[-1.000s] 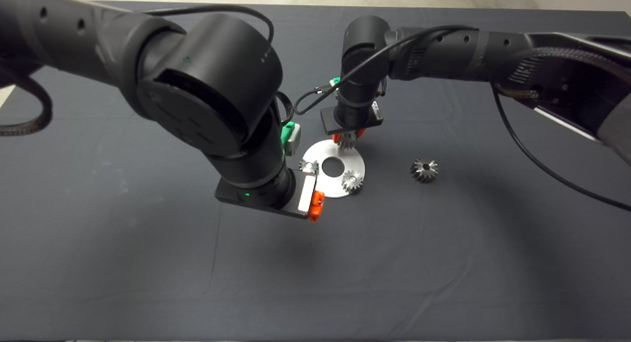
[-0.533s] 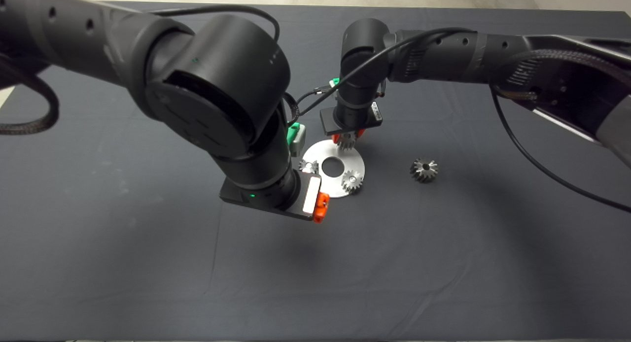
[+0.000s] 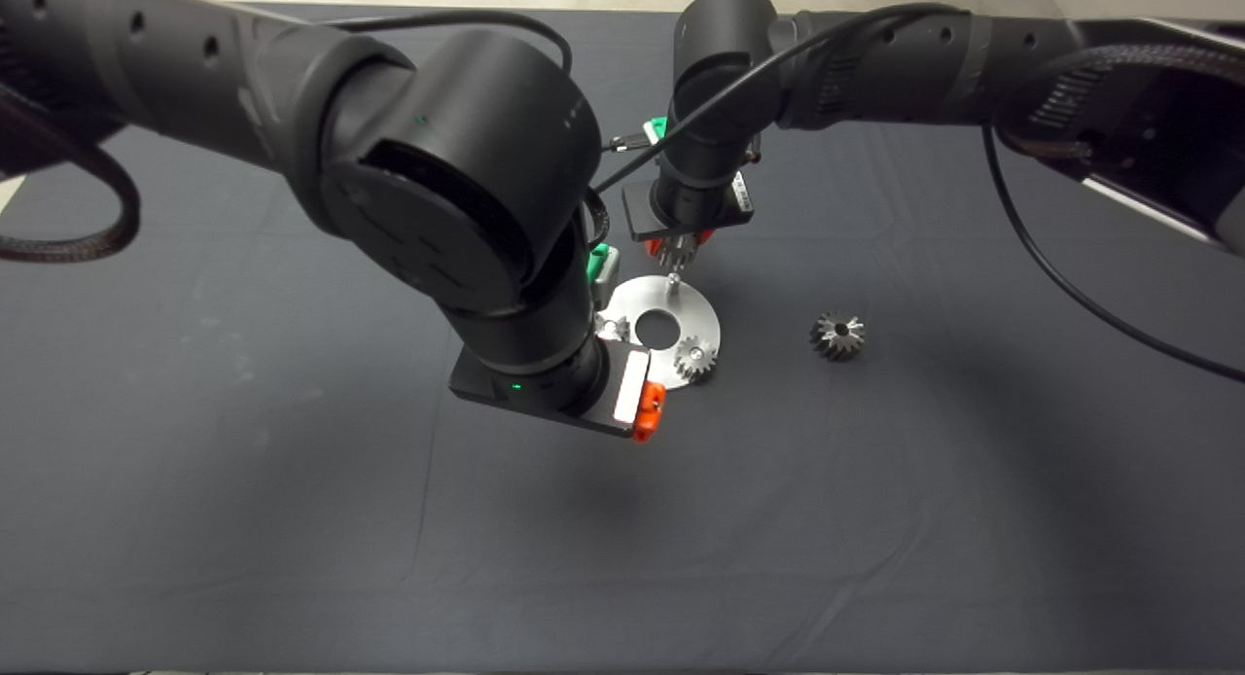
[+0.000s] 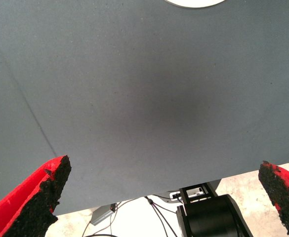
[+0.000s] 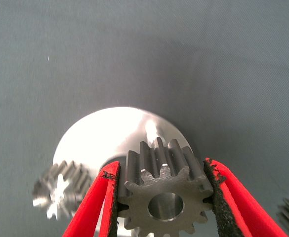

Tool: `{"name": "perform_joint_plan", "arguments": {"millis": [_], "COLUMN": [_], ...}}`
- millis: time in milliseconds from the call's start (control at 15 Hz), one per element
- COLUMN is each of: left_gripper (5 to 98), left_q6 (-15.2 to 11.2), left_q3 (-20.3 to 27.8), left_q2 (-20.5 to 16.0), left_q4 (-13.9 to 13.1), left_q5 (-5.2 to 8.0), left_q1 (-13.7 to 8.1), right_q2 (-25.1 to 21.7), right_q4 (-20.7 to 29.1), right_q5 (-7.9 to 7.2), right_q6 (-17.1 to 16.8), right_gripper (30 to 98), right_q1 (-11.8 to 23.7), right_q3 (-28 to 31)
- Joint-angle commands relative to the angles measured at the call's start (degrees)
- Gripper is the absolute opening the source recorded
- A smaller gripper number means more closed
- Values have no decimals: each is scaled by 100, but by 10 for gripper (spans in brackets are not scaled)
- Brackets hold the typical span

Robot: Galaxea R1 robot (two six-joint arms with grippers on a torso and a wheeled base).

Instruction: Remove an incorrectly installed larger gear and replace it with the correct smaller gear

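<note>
My right gripper [image 3: 674, 250] hangs above the far rim of the round silver plate [image 3: 702, 317], shut on a smaller gear [image 5: 160, 203] with a centre hole. The gear floats just over a bare upright pin [image 3: 672, 280]. A second small gear [image 3: 694, 357] sits on the plate's near right side. A third [image 3: 609, 327] peeks out beside my left arm. The larger gear [image 3: 836, 335], dark and cone-shaped, lies on the mat to the right of the plate. My left gripper [image 4: 165, 169] is open over bare mat near the plate's near left edge.
The dark mat [image 3: 292, 519] spreads wide in front and to both sides of the plate. My left arm's bulky wrist [image 3: 457, 198] hides the plate's left edge. Beyond the mat's edge, the left wrist view shows floor and the robot's base [image 4: 208, 217].
My right gripper has lifted the gear straight up off the plate, so the pin now shows bare. My left arm has drifted slightly to the right and nearer.
</note>
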Motion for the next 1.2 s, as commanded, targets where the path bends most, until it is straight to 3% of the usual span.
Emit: {"name": "perform_joint_plan", "arguments": {"millis": [0, 533, 667, 933, 1133], "left_gripper": [976, 976, 976, 976, 976], "left_q6": [20, 20, 20, 20, 20], "left_q3": [-16, -7, -16, -52, -123], "left_q2": [42, 33, 33, 59, 131], "left_q4": [30, 38, 30, 31, 38], "left_q5": [342, 342, 351, 351, 351], "left_q1": [-77, -77, -77, -76, -75], "right_q2": [-240, -144, -100, 199, 262], "right_q4": [156, 68, -180, -231, -231], "right_q5": [-498, -498, -498, -498, -498], "right_q6": [220, 167, 115, -8, -8], "right_gripper": [388, 376, 375, 374, 374], "right_q1": [290, -97, -328, -300, -238], "right_q3": [334, 105, -47, -492, -519]}}
